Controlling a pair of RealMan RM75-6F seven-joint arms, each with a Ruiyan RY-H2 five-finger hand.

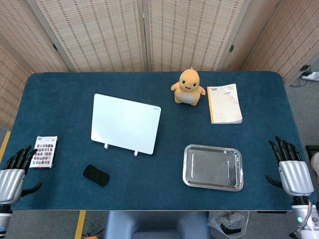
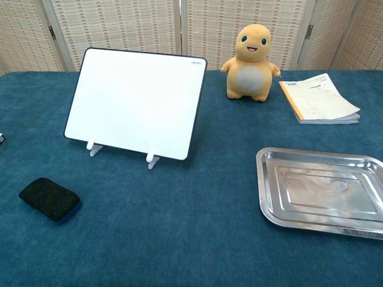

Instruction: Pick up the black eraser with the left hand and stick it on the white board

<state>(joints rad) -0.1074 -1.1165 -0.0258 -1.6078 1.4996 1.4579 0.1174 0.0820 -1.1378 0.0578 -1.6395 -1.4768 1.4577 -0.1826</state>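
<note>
The black eraser (image 1: 96, 175) (image 2: 49, 198) lies flat on the blue table, near the front edge and left of centre. Behind it the white board (image 1: 125, 123) (image 2: 136, 103) leans back on two small white feet, its face blank. My left hand (image 1: 14, 175) hovers over the table's front left corner with fingers spread and nothing in it, well left of the eraser. At the front right corner my right hand (image 1: 290, 170) is likewise spread and holds nothing. Neither hand shows in the chest view.
A steel tray (image 1: 213, 167) (image 2: 323, 191) sits front right. An orange plush toy (image 1: 188, 87) (image 2: 252, 54) and a booklet (image 1: 224, 103) (image 2: 320, 98) stand at the back right. A small printed card (image 1: 44, 152) lies beside my left hand.
</note>
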